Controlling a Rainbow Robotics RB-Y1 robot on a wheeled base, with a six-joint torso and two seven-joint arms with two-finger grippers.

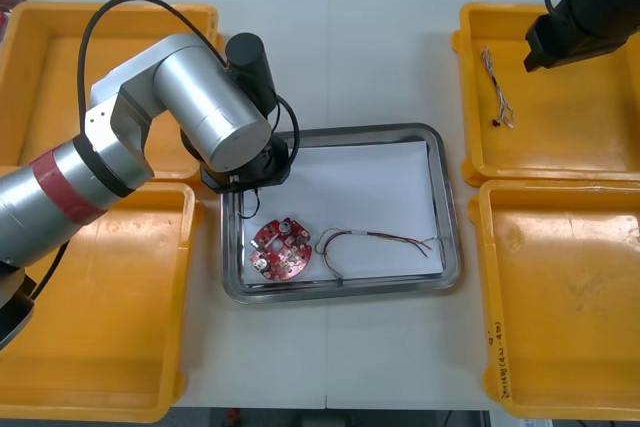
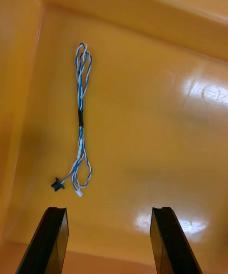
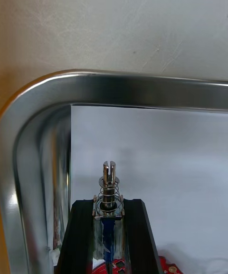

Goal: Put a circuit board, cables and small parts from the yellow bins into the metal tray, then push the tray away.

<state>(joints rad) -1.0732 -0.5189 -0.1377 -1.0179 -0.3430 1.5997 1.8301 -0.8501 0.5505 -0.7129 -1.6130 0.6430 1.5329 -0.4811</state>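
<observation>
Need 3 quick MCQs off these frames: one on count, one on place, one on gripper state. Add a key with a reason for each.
1. How many round red circuit boards lie in the metal tray?
A) none
B) one
C) three

2. Where is the twisted blue and white cable?
A) inside the metal tray
B) draped over the tray's rim
C) in the far right yellow bin

3. What state are the left gripper's jaws in?
A) open and empty
B) shut on a small metal part
C) shut on nothing

Key:
1 B: a single board lies beside the red and yellow cable in the tray.
2 C: the cable lies on that bin's floor, with the open right gripper above the bin.
3 B: the part stands clamped between the jaws over the tray's corner.
</observation>
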